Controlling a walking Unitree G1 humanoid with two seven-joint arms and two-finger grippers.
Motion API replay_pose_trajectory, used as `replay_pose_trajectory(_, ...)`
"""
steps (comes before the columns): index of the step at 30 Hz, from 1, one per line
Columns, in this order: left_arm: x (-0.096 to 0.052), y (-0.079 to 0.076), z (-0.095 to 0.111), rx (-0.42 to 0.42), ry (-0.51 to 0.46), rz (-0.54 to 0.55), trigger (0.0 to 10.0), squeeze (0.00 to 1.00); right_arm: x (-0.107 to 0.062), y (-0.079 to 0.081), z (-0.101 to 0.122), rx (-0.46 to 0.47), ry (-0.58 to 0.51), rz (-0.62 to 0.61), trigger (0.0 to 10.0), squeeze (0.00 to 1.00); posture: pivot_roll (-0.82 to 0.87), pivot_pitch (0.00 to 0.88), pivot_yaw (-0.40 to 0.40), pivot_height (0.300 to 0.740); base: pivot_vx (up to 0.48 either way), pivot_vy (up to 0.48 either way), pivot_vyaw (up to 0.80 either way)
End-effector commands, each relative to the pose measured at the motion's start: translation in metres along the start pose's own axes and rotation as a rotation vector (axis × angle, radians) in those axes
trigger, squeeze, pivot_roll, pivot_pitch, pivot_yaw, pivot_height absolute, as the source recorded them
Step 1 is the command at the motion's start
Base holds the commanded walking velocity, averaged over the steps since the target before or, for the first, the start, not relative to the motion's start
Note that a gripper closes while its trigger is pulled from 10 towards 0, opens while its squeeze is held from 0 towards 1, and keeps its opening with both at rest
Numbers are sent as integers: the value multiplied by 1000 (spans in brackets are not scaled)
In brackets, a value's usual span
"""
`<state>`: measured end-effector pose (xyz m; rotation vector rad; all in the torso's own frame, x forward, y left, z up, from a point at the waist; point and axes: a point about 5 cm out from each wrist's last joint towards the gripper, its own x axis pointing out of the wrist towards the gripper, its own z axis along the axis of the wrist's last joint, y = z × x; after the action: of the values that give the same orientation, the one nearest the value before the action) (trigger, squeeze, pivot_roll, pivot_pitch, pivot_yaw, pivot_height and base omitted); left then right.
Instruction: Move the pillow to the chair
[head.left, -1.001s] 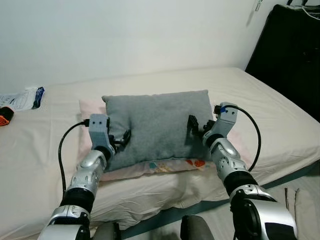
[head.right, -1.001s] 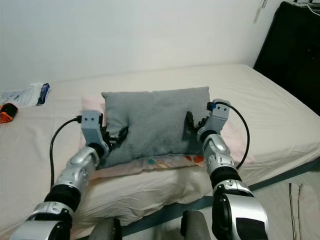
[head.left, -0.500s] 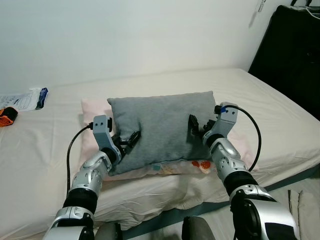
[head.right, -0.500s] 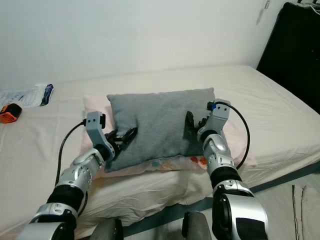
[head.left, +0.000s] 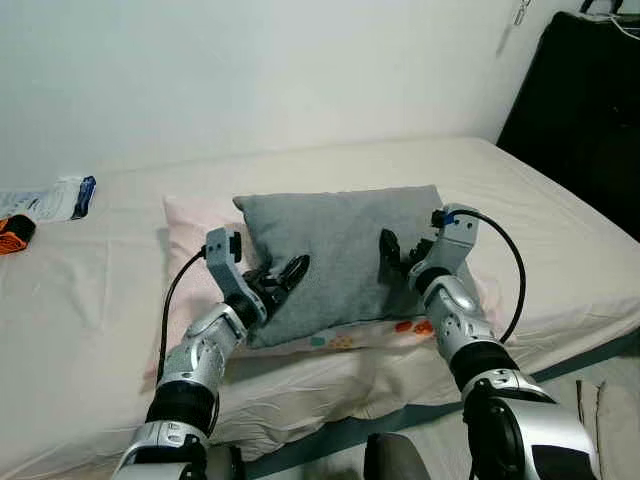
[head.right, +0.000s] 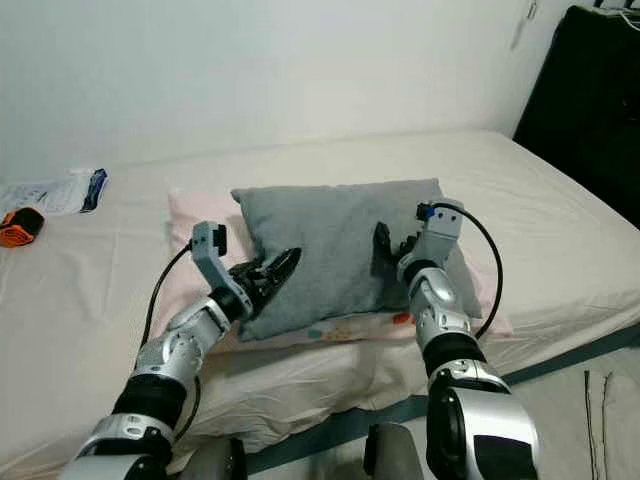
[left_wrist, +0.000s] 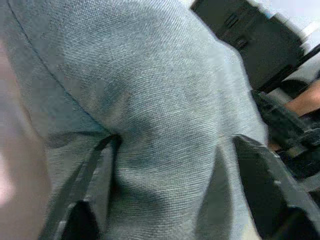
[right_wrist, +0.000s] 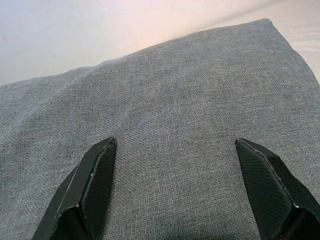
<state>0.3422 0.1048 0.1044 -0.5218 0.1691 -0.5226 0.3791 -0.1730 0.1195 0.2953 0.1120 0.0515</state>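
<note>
Sliding rightward: grey pillow (head.left: 340, 240), squeezed between spread left gripper (head.left: 282, 277) and right gripper (head.left: 392, 252), seemingly bunched.

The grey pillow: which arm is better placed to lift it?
Neither alone. The left gripper and the right gripper press, open, into opposite sides of the grey pillow, so both should probably lift together.
</note>
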Motion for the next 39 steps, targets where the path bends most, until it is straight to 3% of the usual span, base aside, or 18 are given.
replay_pose_trajectory(1,8,-10,-4,64,43,-10,0,0,0,1,-3,-1,20,0,10000,0,-14,0,-52,601,0,0,0)
replay_pose_trajectory(3,8,-8,-6,163,93,40,0,0,0,0,-4,-1,20,-3,10000,0,-14,0,-49,601,0,0,0)
replay_pose_trajectory(5,8,-8,-6,163,93,40,0,0,0,0,-4,-1,20,-3,10000,0,-14,0,-49,601,0,0,0)
replay_pose_trajectory(7,6,1,-10,277,139,144,0,0,-1,0,-5,0,21,-8,10000,0,-15,0,-47,601,0,0,0)
replay_pose_trajectory(10,5,4,-11,303,144,170,0,0,-1,-1,-5,0,22,-10,10000,0,-15,0,-47,601,0,0,0)
replay_pose_trajectory(13,3,7,-4,245,97,174,0,0,-1,-1,-5,0,22,-14,10000,0,-12,0,-51,601,0,0,0)
replay_pose_trajectory(19,0,11,2,231,75,171,0,0,-1,-1,-4,0,21,-14,10000,0,-12,0,-51,601,0,0,0)
replay_pose_trajectory(22,-8,25,29,264,12,178,0,0,0,0,-3,2,18,-11,10000,0,-12,0,-54,601,0,0,0)
replay_pose_trajectory(25,-11,30,40,258,-17,187,0,0,0,0,-2,2,14,-8,10000,0,-12,0,-54,601,0,0,0)
replay_pose_trajectory(26,-19,40,57,248,-61,201,0,0,1,0,0,6,7,-3,10000,0,-12,0,-53,601,0,0,0)
replay_pose_trajectory(29,-27,50,71,257,-90,223,0,0,1,0,1,8,2,0,10000,0,-14,0,-53,601,0,0,0)
replay_pose_trajectory(31,-49,75,101,299,-148,320,0,0,1,-2,5,12,-11,-2,10000,0,-13,0,-56,601,0,0,0)
replay_pose_trajectory(39,-75,95,127,341,-201,423,0,0,2,-5,10,10,-23,-5,10000,0,-10,0,-65,601,0,0,0)
